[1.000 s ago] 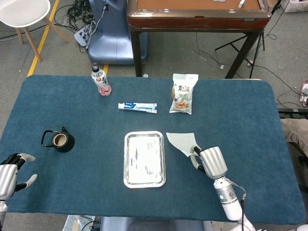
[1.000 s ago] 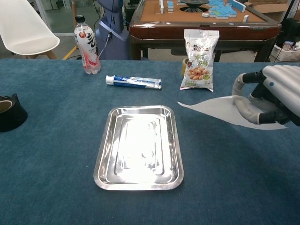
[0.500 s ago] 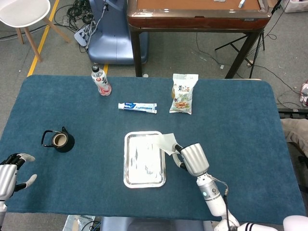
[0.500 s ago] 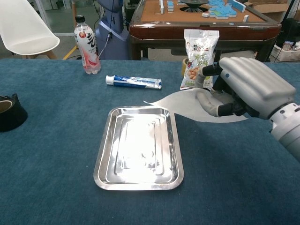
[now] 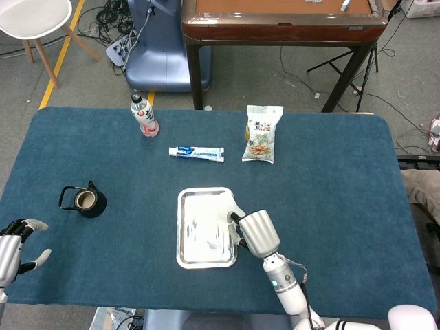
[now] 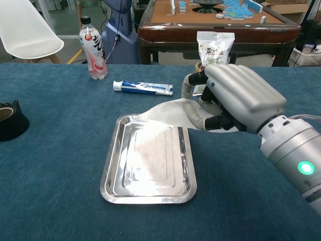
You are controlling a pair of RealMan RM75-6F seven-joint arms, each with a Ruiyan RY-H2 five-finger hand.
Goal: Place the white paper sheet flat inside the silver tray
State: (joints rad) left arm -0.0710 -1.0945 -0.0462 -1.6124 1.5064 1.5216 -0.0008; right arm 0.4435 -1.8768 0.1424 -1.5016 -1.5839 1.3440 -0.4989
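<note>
The silver tray point(image 5: 186, 256) point(image 6: 110, 173) lies near the middle of the blue table. My right hand point(image 5: 253, 233) point(image 6: 231, 98) grips the white paper sheet point(image 5: 221, 203) point(image 6: 163, 111) at the tray's right far corner. The sheet hangs over the tray's far right part, its free edge reaching over the far rim. My left hand point(image 5: 12, 250) rests open at the table's near left edge, holding nothing; the chest view does not show it.
A toothpaste tube point(image 5: 196, 153) point(image 6: 143, 88), a snack bag point(image 5: 262, 133) point(image 6: 214, 48) and a drink bottle point(image 5: 144, 115) point(image 6: 93, 48) sit beyond the tray. A black pitcher lies at the left. A wooden table point(image 5: 282, 20) stands behind.
My right hand has carried the paper sheet leftward from the bare table to the tray's right edge, so the sheet now hangs over the tray. The left hand stayed still.
</note>
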